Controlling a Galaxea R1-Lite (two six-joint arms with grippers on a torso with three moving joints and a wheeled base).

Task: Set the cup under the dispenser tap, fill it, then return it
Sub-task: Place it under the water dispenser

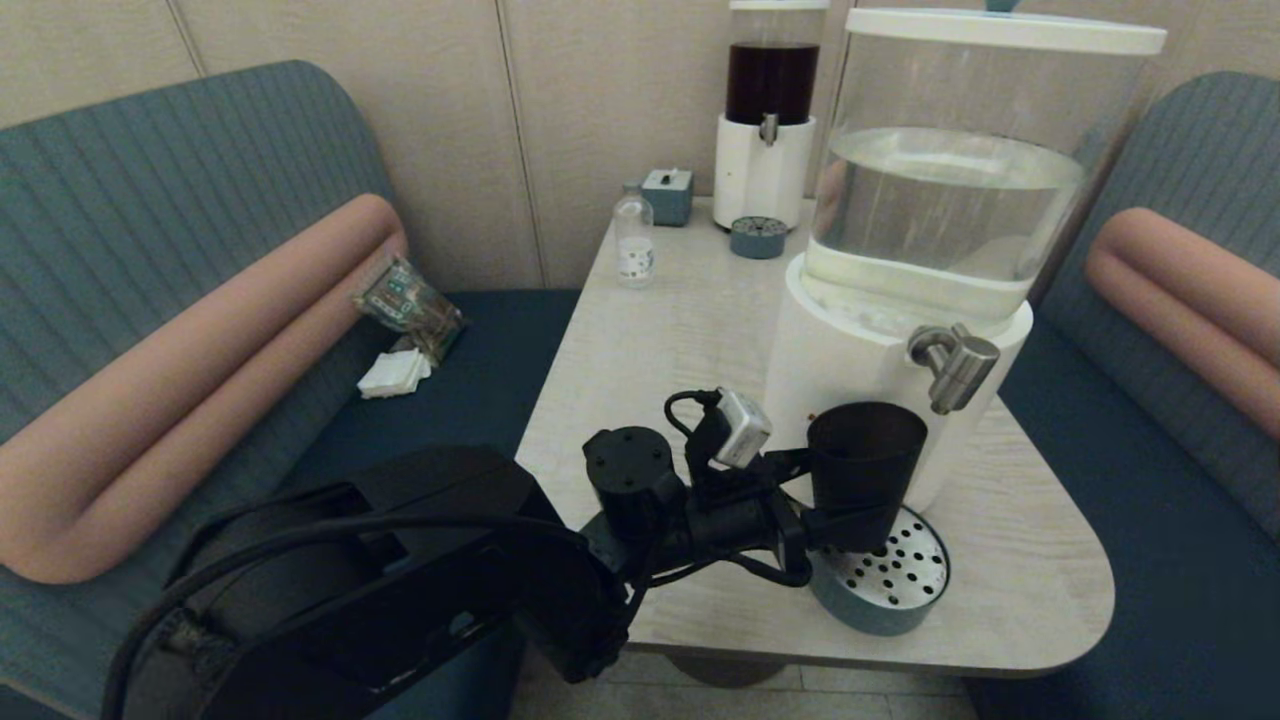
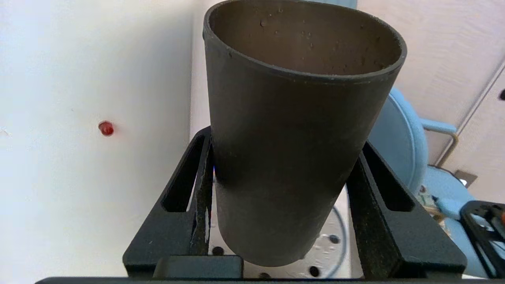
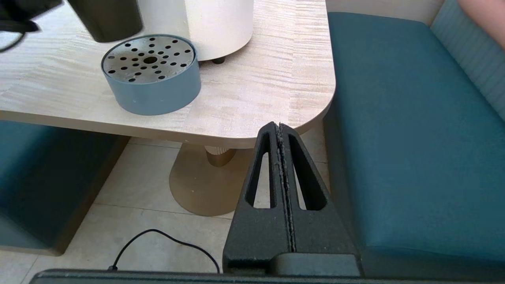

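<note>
Left fingers (image 2: 201,197) grip cup (image 1: 865,470) over drip tray (image 1: 890,585); right fingers (image 3: 281,138) closed, parked.

Dim warm head view; left wrist view overexposed.

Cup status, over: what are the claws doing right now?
Left claw shut on cup, above drip tray, left of dispenser tap. Right claw shut, parked below table edge. Nothing blocking.

Matte black cup (image 1: 865,455) upright, empty, just left of and below the brushed-steel dispenser tap (image 1: 955,364).
</note>
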